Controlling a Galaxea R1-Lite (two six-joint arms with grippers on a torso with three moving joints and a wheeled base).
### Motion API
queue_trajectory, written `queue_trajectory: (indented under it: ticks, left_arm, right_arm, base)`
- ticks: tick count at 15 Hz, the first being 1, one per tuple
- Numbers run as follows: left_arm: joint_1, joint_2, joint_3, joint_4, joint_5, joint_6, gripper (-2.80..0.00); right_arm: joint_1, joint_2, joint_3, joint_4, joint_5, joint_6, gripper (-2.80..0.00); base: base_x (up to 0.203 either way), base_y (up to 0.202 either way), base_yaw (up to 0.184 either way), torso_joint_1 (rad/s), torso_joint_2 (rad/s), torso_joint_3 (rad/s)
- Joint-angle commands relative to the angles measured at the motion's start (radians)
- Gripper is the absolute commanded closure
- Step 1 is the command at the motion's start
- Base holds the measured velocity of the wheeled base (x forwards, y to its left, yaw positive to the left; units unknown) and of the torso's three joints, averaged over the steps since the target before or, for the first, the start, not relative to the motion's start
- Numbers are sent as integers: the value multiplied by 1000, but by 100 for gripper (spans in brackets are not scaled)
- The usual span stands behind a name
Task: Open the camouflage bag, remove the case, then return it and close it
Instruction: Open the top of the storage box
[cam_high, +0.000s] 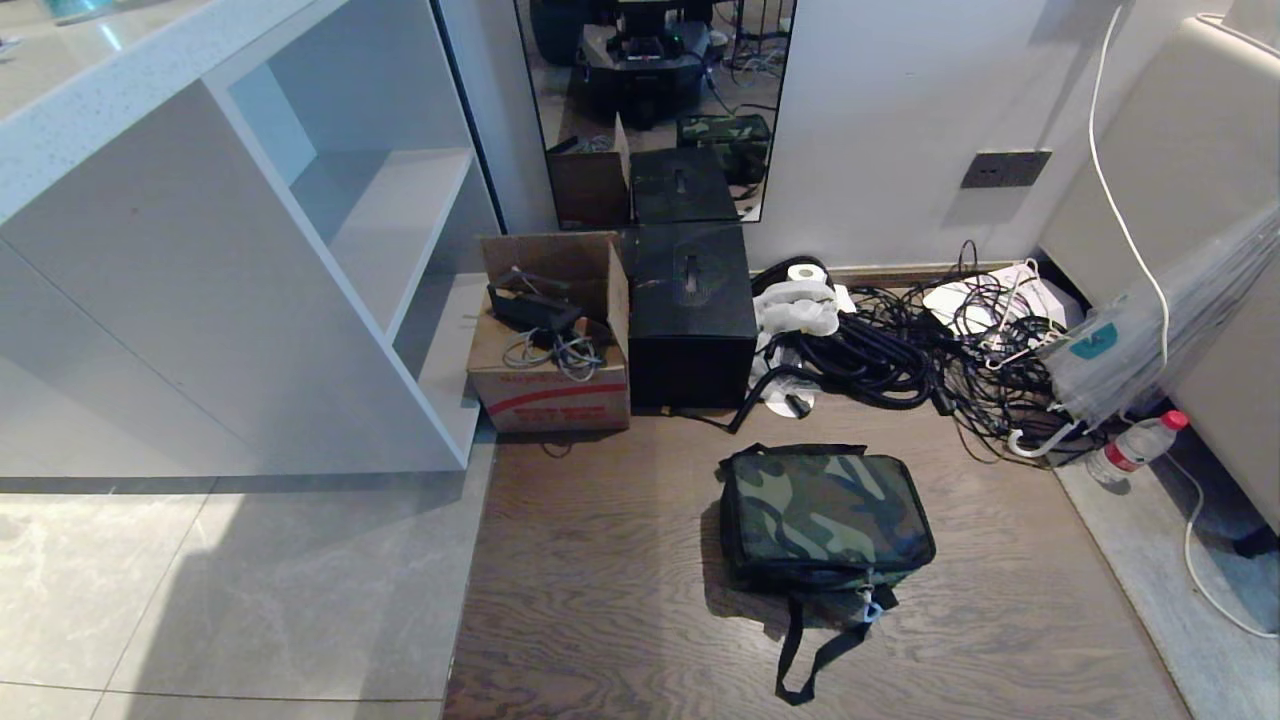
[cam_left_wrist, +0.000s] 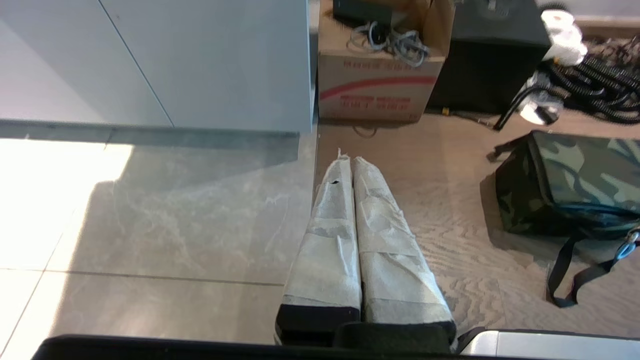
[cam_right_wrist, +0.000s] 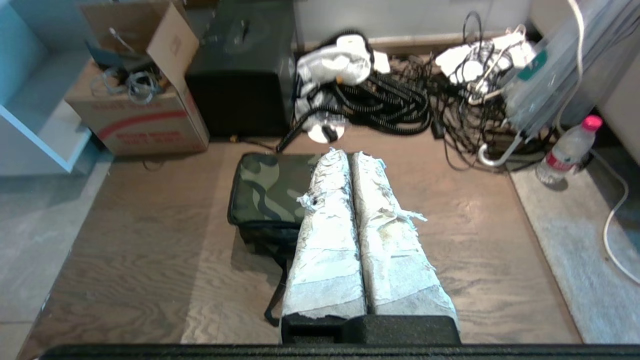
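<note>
Camouflage bag (cam_high: 826, 510) lying flat on the wooden floor, lower centre of the head view, zipped shut, black strap (cam_high: 815, 655) trailing toward the bottom edge and pale zipper pull (cam_high: 872, 604) hanging at the near side. Case not showing anywhere, presumably inside the bag. Standing behind it, in the upper middle of the frame, cardboard carton (cam_high: 550, 340) holding loose wires, with black box (cam_high: 690, 315) touching its right side; tangle of cables (cam_high: 900, 350) filling the right, with clear umbrella (cam_high: 1150, 340) and water bottle (cam_high: 1135, 448) near the right edge. White cabinet (cam_high: 230, 250) occupying the upper left. Neither arm showing in the head view. Left gripper (cam_left_wrist: 348, 160), in its own view, hanging over the seam between tile and wood, fingers (cam_left_wrist: 330, 230) wrapped in pale tape and pressed together, pinching nothing, the bag sitting well apart at the right edge. Right gripper (cam_right_wrist: 345, 155), in its own view, hanging above the bag, taped fingers (cam_right_wrist: 390, 235) likewise pressed together and empty. Judging from this layout: opening step not yet begun, approach only. Next move calling for lowering an arm to the near side of the bag, spreading the fingers and pinching the small zipper pull, the other arm probably bracing the soft fabric against sliding.
</note>
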Motion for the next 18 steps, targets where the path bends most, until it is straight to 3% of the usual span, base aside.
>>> queue_trajectory:
  ticks: [1,10,18]
  left_arm:
    - [0,0,0,0,0,0,0]
    - [0,0,0,0,0,-2,0]
    - [0,0,0,0,0,0,0]
  right_arm:
    - [0,0,40,-1,0,0,0]
    - [0,0,40,-1,0,0,0]
    - [0,0,40,-1,0,0,0]
  base:
    - [0,0,0,2,2,-206]
    - [0,0,0,3,4,-197]
    - [0,0,0,1,2,-26]
